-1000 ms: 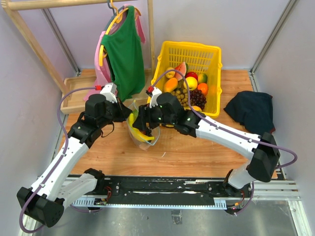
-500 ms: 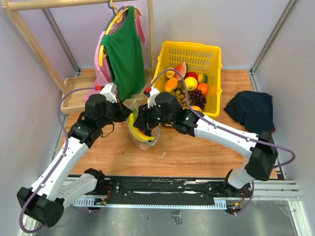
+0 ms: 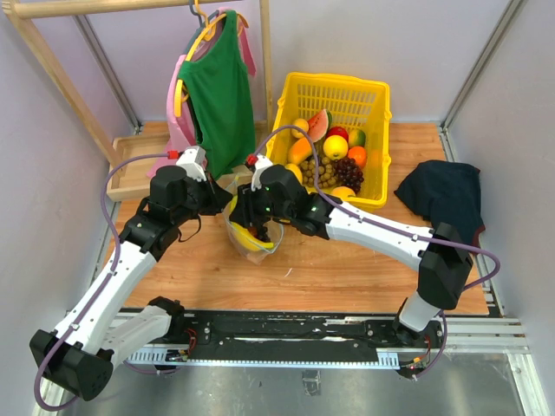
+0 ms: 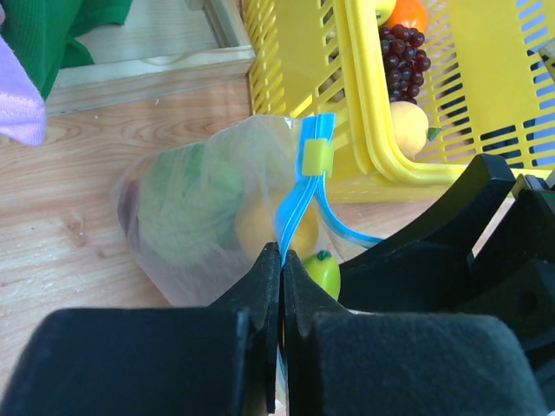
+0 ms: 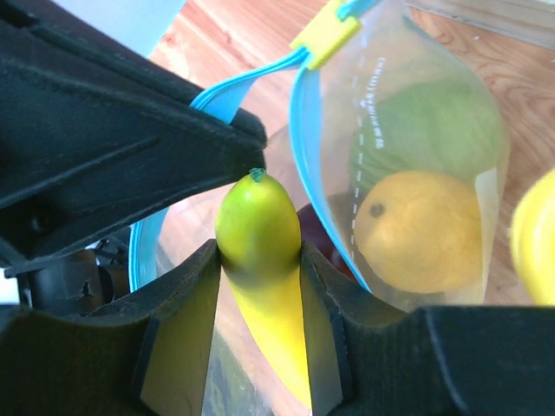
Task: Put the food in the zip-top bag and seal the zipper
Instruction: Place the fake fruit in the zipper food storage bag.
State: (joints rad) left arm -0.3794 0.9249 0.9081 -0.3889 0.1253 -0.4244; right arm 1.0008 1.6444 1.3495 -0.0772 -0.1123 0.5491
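The right gripper (image 5: 258,269) clamped the banana (image 5: 256,221), whose long axis lay in line with the fingers, green tip pointing forward at the open mouth of the zip-top bag (image 4: 186,208). The left gripper (image 4: 282,264) pinched the zipper (image 4: 299,195). The bag sat on the table (image 4: 69,286) beside the basket (image 4: 381,165).

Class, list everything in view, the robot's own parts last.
zip-top bag: one, clear, between the grippers
zipper: one, light blue, along the bag's mouth
slider: one, yellow, on the zipper
melon: one, green, inside the bag
round fruit: one, yellow, inside the bag
banana: one, yellow, at the bag's mouth
basket: one, yellow, far side, holding mixed fruit
top: one, green, hanging left of basket
garment: one, pink, behind the top
cloth: one, dark, right edge
tray: one, wooden, far left
table: one, wooden, underneath
left gripper: one, black, shut on zipper
right gripper: one, black, shut on banana
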